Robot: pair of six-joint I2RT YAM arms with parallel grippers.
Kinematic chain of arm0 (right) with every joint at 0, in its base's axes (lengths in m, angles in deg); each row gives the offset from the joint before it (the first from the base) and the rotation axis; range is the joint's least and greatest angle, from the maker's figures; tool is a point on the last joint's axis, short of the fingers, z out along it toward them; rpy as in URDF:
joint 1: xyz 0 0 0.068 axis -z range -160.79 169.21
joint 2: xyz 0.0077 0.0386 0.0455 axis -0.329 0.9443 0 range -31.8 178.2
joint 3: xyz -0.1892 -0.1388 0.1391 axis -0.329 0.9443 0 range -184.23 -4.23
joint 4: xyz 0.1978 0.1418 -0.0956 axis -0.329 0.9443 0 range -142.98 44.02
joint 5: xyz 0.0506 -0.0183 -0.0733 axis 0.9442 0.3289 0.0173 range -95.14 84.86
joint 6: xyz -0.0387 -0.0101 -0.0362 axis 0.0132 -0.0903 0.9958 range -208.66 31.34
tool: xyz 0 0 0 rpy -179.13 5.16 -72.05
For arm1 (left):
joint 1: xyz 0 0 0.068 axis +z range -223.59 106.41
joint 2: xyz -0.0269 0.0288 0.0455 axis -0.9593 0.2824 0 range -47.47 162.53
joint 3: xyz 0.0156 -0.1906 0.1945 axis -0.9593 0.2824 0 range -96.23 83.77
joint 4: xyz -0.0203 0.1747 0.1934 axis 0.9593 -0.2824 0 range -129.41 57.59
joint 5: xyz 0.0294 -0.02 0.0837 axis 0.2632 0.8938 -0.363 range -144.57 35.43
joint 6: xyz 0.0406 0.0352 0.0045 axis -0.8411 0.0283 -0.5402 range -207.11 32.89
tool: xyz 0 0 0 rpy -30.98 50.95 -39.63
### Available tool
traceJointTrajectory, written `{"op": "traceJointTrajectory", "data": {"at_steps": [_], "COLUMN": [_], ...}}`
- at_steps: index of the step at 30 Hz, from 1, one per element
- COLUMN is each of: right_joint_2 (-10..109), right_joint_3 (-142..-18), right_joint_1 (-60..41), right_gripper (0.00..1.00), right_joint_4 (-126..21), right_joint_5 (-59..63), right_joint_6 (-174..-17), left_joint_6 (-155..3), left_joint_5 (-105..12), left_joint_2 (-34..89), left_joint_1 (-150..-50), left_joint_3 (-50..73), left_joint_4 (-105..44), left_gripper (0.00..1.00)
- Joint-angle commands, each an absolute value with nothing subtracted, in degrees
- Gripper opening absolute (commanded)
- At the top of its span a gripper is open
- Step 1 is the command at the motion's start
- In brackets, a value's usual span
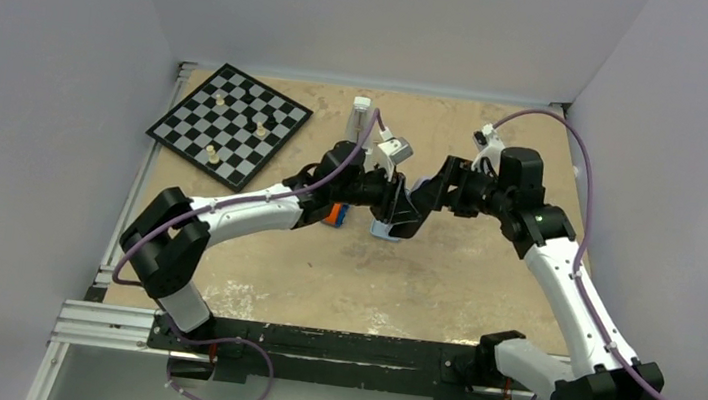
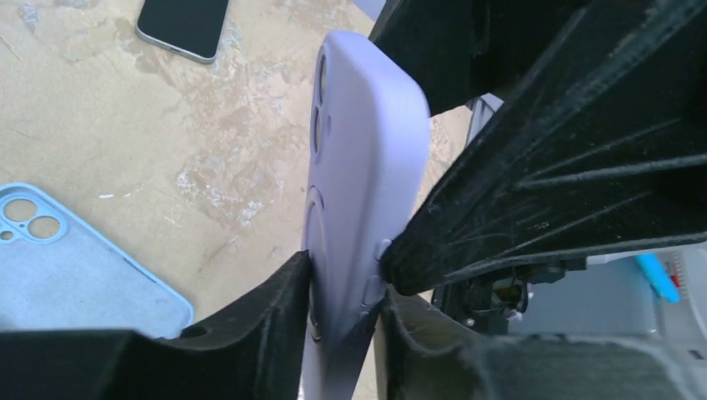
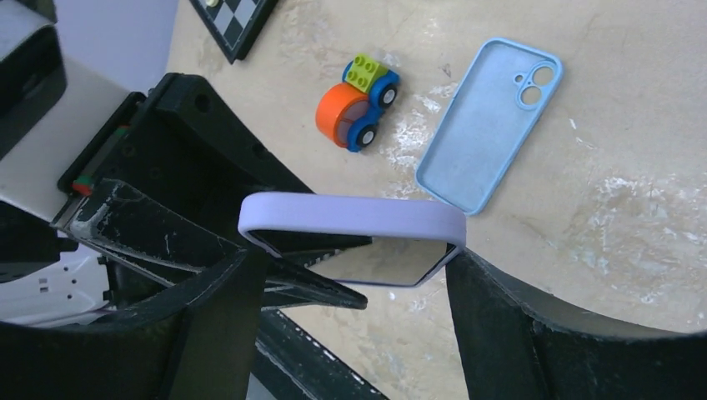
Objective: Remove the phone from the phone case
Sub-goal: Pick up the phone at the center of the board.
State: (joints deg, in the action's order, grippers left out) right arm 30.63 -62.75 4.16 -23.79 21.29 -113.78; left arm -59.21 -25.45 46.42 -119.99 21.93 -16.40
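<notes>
- Currently the lilac phone case [image 2: 367, 158] is held in the air over the table [image 1: 462, 273], at mid-table where the two arms meet.
- The phone [image 3: 392, 260] is seen seated inside it, with its glossy screen framed by the rim. It is not yet out.
- Left gripper [image 2: 342, 292]: it is closing on the two broad faces, back and front, at the end away from the camera cut-outs.
- Right gripper [image 3: 354, 275]: it is closed across the short width, with one finger [image 3: 500, 325] on each side edge. In the left wrist view one of its fingers is seen pressed against the edge by the side buttons.
- Key relation: the long axis runs away from the left gripper, with the cut-outs at the far end. The two grips are crossed, one on the faces and one on the edges. The open screen side is turned away from the table, and the lilac back is toward it.
- Judged: the phone can leave only through the open face. The pinch on front and back would have to be shifted to the rim or a corner while the edge grip steadies the case.
- Noted on the table below, apart from the work: an empty light-blue case [image 3: 492, 125], a second phone [image 2: 183, 25] and a toy car [image 3: 358, 100].
</notes>
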Motion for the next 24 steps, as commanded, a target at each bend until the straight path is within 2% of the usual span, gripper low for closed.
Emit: {"op": "traceJointTrajectory", "data": {"at_steps": [1,3,4,5,6,10,13,16,19,24], "right_joint_2": [27.6,26.8,26.2,25.8,25.2,22.8,19.6,17.8,17.3,15.0], "right_joint_3": [-62.1,-61.4,-61.1,-60.9,-60.9,-63.4,-63.0,-60.2,-57.0,-47.9], "right_joint_1": [4.0,4.0,4.1,4.0,4.0,4.1,4.1,4.1,4.1,4.1], "right_gripper": [0.00,0.00,0.00,0.00,0.07,0.48,0.73,0.82,0.86,0.98], "right_joint_4": [-27.6,-28.2,-28.6,-28.5,-28.5,-22.7,-21.3,-21.7,-22.9,-35.6], "right_joint_5": [25.9,27.0,27.1,27.4,27.1,17.5,10.1,7.8,12.7,30.8], "right_joint_6": [-115.7,-115.6,-115.5,-114.9,-114.8,-111.2,-109.3,-107.5,-106.7,-110.5], "left_joint_6": [-58.2,-56.9,-55.8,-54.6,-53.4,-51.1,-49.7,-46.3,-41.3,-25.5], "left_joint_5": [-26.5,-25.8,-25.7,-25.1,-24.5,-27.3,-28.7,-26.5,-22.3,-12.1], "left_joint_2": [46.6,47.5,48.2,48.5,48.5,44.9,41.1,38.1,37.0,39.9], "left_joint_1": [-120.0,-120.0,-120.0,-119.9,-119.9,-119.4,-117.7,-115.1,-112.4,-109.4], "left_joint_3": [17.9,16.2,15.3,14.9,15.2,18.6,20.0,21.5,22.4,25.8], "left_joint_4": [-14.3,-15.8,-16.8,-16.9,-16.1,-15.6,-18.4,-18.3,-16.8,5.7], "left_gripper": [0.26,0.03,0.00,0.00,0.00,0.00,0.00,0.00,0.00,0.00]}}
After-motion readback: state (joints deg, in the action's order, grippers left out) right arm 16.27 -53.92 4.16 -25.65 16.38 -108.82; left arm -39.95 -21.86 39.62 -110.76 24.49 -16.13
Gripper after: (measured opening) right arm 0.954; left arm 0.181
